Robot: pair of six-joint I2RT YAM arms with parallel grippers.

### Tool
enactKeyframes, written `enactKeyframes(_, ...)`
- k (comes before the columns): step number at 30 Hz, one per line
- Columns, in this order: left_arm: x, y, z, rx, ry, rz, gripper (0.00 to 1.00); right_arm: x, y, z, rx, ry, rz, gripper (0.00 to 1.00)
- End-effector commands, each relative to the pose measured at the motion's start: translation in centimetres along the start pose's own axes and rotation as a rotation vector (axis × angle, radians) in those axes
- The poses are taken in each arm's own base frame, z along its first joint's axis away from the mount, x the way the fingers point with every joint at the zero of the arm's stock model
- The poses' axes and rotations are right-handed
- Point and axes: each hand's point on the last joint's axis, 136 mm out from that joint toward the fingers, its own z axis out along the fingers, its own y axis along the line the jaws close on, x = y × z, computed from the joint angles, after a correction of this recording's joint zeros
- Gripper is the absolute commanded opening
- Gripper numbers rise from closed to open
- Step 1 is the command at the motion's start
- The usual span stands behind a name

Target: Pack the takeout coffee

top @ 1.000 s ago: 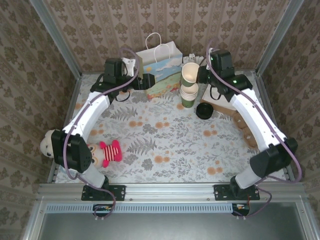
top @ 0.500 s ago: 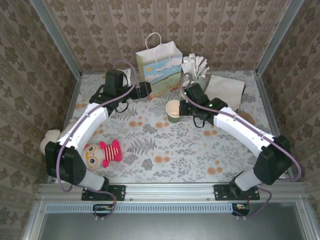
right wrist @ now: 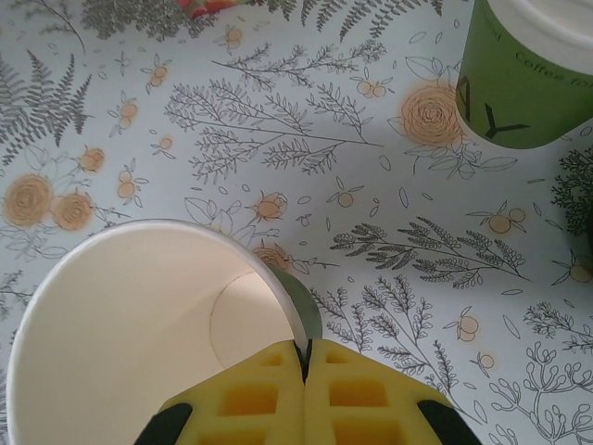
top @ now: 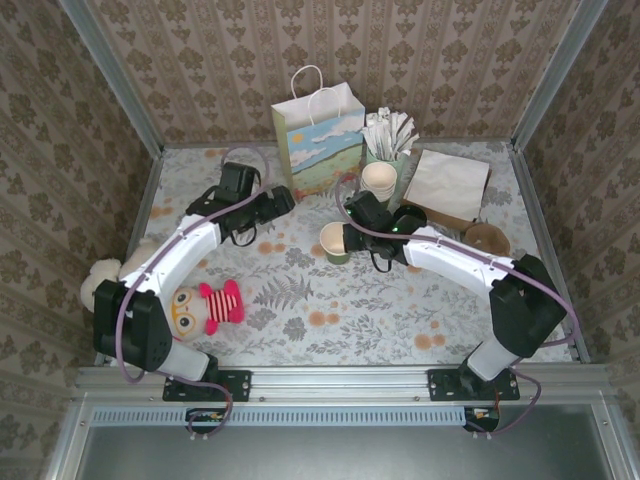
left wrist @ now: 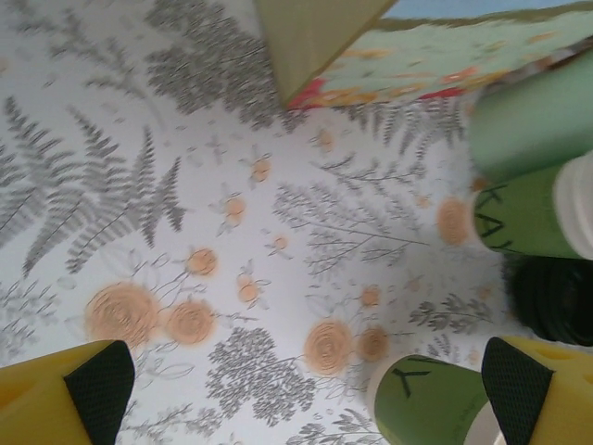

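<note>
Swinging in from the back-right corner, the right gripper (top: 347,238) has carried one lidless cup (top: 332,243) off the stack of cups (top: 378,182) to the middle of the floral table (top: 300,300). Its yellow fingers (right wrist: 250,399) are pressed together on the cup's wall. Meanwhile the left gripper (top: 280,198) has slid forward beside the gift bag (top: 318,140), its fingers (left wrist: 93,385) spread wide and empty. The stack's green side reads "Coffee" in dark letters above a dark Y-like mark. A dark ribbed shape (left wrist: 556,301) between stack and held cup may be the takeout coffee's lid; I cannot tell.
</note>
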Motion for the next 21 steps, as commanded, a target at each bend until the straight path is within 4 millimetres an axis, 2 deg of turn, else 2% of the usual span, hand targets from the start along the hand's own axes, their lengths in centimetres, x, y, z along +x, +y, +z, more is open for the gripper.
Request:
enactKeyframes(1,2.3,3.1,1.1,-0.149,0.046,-0.083,1.0,0.3,-0.1,1.0,0.021,-0.006,-0.021,0.0)
enactKeyframes(8,3.8,2.6,3.5,-0.135,0.109,-0.08,1.0,1.3,-0.5,1.5,0.095,0.031,-0.028,0.0)
enactKeyframes(10,4.8,1.6,4.1,-0.126,0.135,-0.051,1.0,1.6,-1.0,1.5,0.123,0.038,-0.015,0.0)
enactKeyframes(14,5.4,1.1,4.7,-0.114,0.169,-0.044,1.0,1.7,-2.1,0.9,0.185,0.055,-0.009,0.0)
enactKeyframes(21,5.4,0.8,5.2,-0.112,0.178,-0.04,1.0,1.1,-2.3,-0.2,0.21,0.081,-0.01,0.01)
